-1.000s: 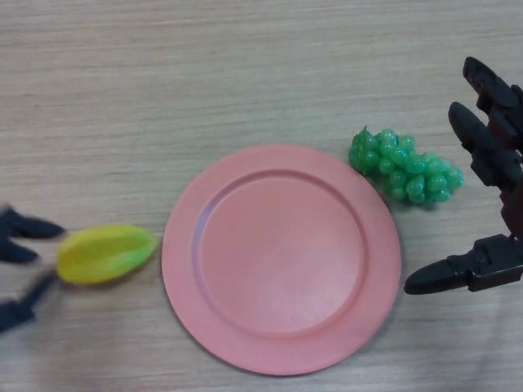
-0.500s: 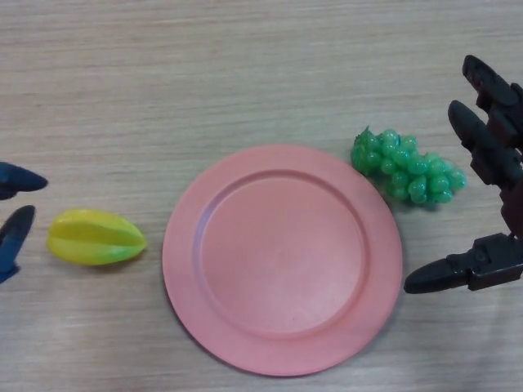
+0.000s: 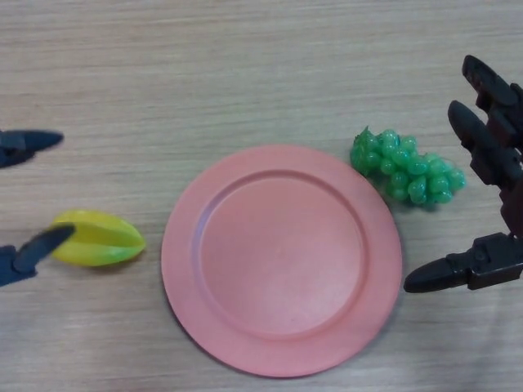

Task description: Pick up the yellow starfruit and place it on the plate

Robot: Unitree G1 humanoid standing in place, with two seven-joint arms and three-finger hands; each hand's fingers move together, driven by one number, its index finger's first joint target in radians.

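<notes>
I'm watching the yellow starfruit (image 3: 96, 238) lying on the wooden counter (image 3: 245, 73), just left of the pink plate (image 3: 282, 260) and not touching its rim. Its long axis is running roughly left to right, tilting slightly down toward the plate.

My left hand (image 3: 20, 255) is showing only at the view's left edge. One dark fingertip is overlapping the starfruit's outer end, though I can't tell whether it is touching; another is sitting well above, apart from the fruit. The fingers (image 3: 33, 140) are spread wide, holding nothing, and the fruit is lying toward the plate side of the gap between them.

My right hand (image 3: 490, 155) is hanging at the right edge, fingers straight and parted, idle beside the green grape bunch (image 3: 406, 167), with the whole plate between it and the starfruit.

Judgement: the left hand is clearly the nearer one. It needs to reach further toward the plate so the fingers are closing across the short width, not the long axis.
</notes>
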